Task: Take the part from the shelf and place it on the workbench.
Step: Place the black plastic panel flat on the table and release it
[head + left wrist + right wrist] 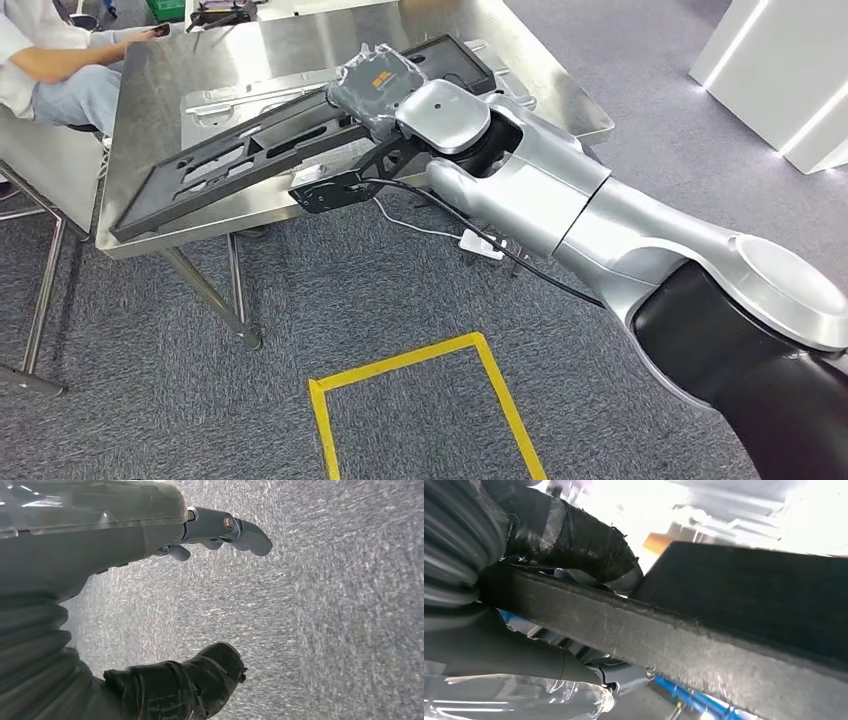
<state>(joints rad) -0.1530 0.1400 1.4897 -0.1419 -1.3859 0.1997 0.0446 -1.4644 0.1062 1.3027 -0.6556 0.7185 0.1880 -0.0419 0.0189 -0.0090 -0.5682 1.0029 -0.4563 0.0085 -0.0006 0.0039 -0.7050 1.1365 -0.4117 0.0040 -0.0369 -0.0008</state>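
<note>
The part (230, 165) is a long black panel with cut-outs. It lies slanted over the steel workbench (300, 40), and I cannot tell whether it rests on the top. My right hand (378, 88), wrapped in clear plastic, grips the panel's long edge, right of its middle. In the right wrist view the taped thumb (574, 535) sits on one side of the black panel (724, 645) and the fingers are on the other. My left hand (125, 545) hangs over grey carpet with its fingers apart and holds nothing.
A silver pressed-metal piece (240, 95) lies on the bench behind the panel. A person (50, 60) sits at the bench's far left corner. A white power strip (480, 243) and yellow floor tape (420, 400) lie on the carpet. White blocks (780, 70) stand at the right.
</note>
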